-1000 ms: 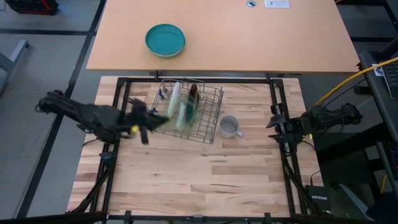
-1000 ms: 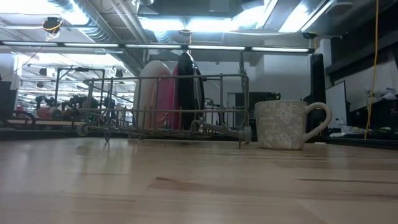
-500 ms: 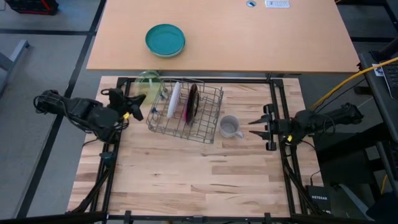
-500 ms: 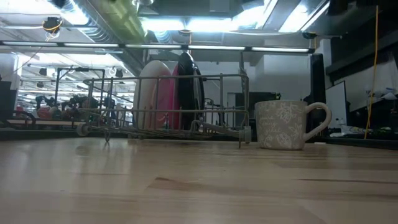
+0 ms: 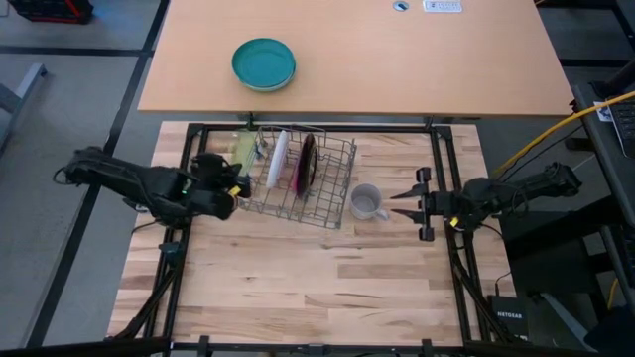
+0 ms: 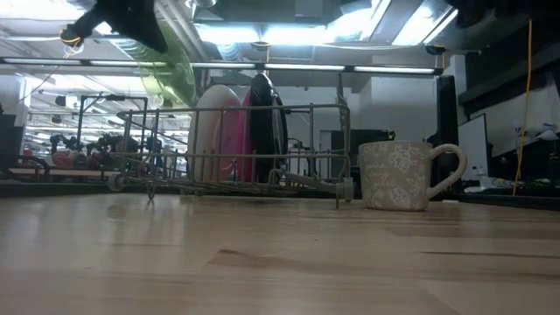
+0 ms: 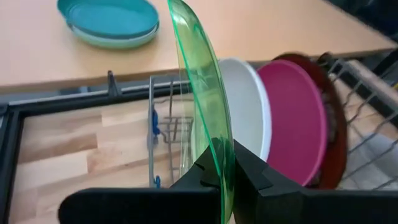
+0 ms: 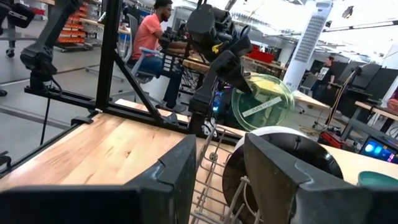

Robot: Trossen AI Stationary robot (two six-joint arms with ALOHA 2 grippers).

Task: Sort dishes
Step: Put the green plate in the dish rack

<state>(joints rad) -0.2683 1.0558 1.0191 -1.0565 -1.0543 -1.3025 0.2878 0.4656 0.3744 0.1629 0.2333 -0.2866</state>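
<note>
My left gripper point(image 5: 236, 177) is shut on the lime-green saucer point(image 7: 199, 81), which stands on edge above the left end of the wire dish rack point(image 5: 298, 180). The white plate point(image 7: 249, 118) and the magenta plate point(image 7: 295, 124) stand on edge in the rack. The grey mug point(image 5: 367, 203) stands upright on the table right of the rack. My right gripper point(image 5: 409, 203) is open and empty, just right of the mug, pointing at it. My left gripper pinches the saucer's rim point(image 7: 222, 167) between its two fingers, one finger on each face. The fingers come from the table's left side. The saucer stands upright on edge, lifted clear above the rack's left end point(image 6: 166, 61).
A teal bowl point(image 5: 264, 63) sits on the far tan table. A black frame point(image 5: 317, 127) runs around the wooden table. The near half of the wooden table point(image 5: 317, 288) is bare. People and desks show in the room behind.
My left gripper has drawn back from the rack toward the table's left and far edge with the saucer, then come back toward the rack's left end and gone down. The saucer has turned from nearly flat to standing on edge. My right gripper has moved left toward the mug.
</note>
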